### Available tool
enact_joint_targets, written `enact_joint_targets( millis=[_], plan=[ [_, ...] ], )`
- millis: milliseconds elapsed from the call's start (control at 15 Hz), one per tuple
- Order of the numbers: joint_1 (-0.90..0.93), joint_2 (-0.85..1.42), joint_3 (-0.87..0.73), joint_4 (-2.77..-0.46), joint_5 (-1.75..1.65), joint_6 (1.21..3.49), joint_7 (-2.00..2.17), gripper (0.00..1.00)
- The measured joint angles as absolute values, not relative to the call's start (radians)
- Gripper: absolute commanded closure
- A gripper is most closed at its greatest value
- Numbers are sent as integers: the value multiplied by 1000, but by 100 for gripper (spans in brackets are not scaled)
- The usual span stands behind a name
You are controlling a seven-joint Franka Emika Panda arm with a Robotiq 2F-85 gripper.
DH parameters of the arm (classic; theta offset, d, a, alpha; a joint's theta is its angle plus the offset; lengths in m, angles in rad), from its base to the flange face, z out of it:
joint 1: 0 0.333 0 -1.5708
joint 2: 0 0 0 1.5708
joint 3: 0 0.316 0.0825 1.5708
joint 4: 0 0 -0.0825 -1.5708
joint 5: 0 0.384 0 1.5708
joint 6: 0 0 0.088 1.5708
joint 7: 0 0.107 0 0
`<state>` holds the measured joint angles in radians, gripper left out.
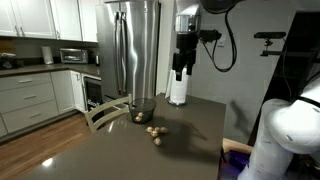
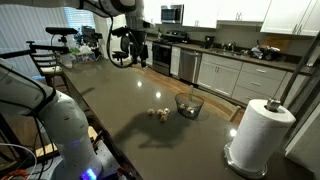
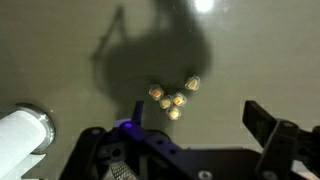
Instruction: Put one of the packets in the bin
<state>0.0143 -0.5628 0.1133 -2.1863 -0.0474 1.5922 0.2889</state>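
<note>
Several small orange packets lie in a cluster on the dark table, seen in both exterior views and in the wrist view. The bin, a dark wire mesh basket, stands next to them on the table; it is partly in the wrist view, at the bottom edge behind the gripper. My gripper hangs high above the table, well away from the packets. In the wrist view the gripper is open and empty, with the packets far below between and beyond its fingers.
A white paper towel roll stands upright on the table near one edge and shows in the wrist view. Kitchen cabinets and a steel fridge stand beyond the table. The white robot body close by is my own arm.
</note>
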Motion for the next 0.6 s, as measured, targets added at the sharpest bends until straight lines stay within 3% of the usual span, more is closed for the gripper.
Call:
enact_joint_targets(
  millis=[600],
  plan=[
    [0, -470, 24, -2186, -71, 1701, 190, 0]
  ],
)
